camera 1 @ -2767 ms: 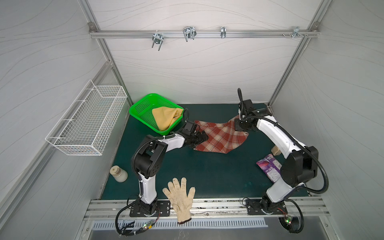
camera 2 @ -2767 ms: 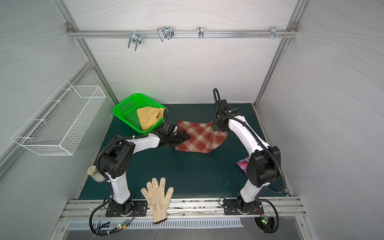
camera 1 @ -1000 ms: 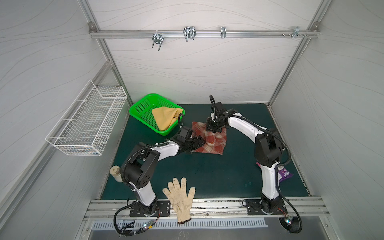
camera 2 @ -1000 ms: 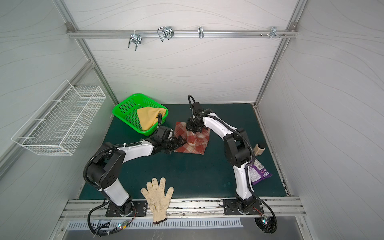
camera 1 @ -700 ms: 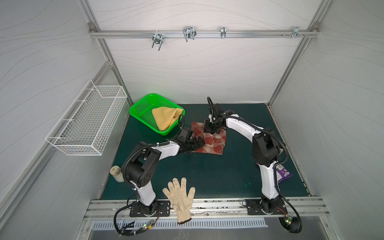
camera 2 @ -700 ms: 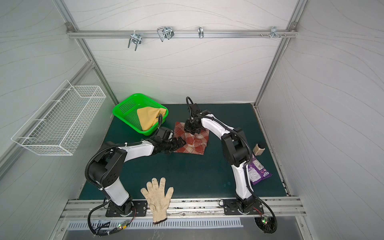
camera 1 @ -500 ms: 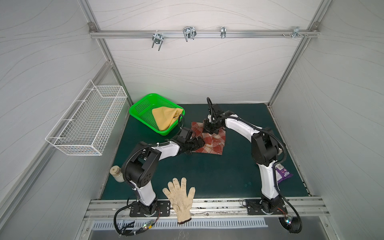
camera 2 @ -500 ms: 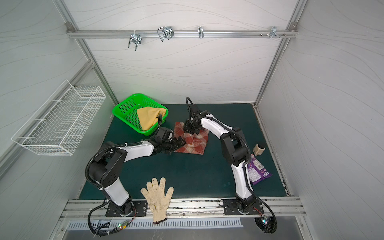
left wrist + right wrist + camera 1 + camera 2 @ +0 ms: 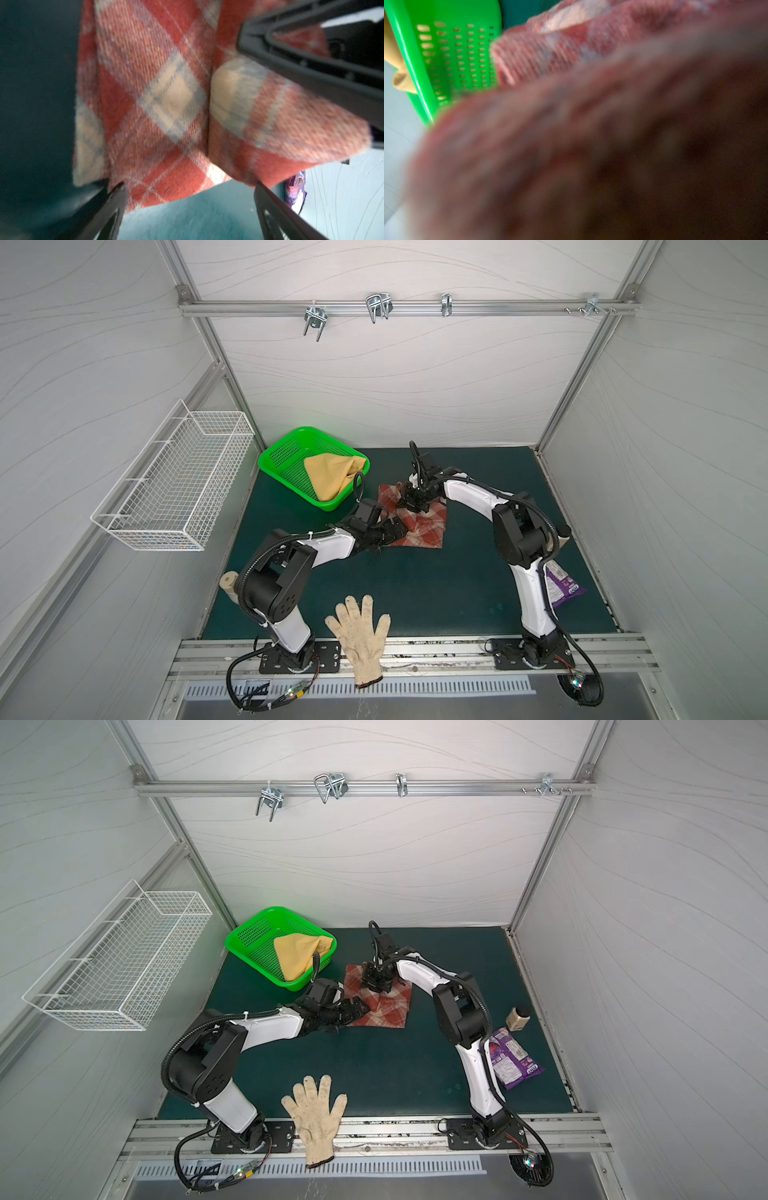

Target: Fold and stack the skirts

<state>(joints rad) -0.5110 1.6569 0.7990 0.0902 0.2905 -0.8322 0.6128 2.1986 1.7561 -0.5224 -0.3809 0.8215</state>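
The left gripper (image 9: pixel 189 186), fingers spread, sits at the folded plaid skirt's (image 9: pixel 419 526) corner toward the tabletop's (image 9: pixel 415 585) near edge, while the right gripper (image 9: pixel 411 502) rests atop it, its fingers' state impossible to tell

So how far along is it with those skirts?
Under halfway, I'd guess. The plaid skirt lies doubled over on the mat, with the right gripper down on its far part and the left gripper open at its near corner. The yellow skirt lies bunched in the green basket, not yet folded, and nothing is stacked.
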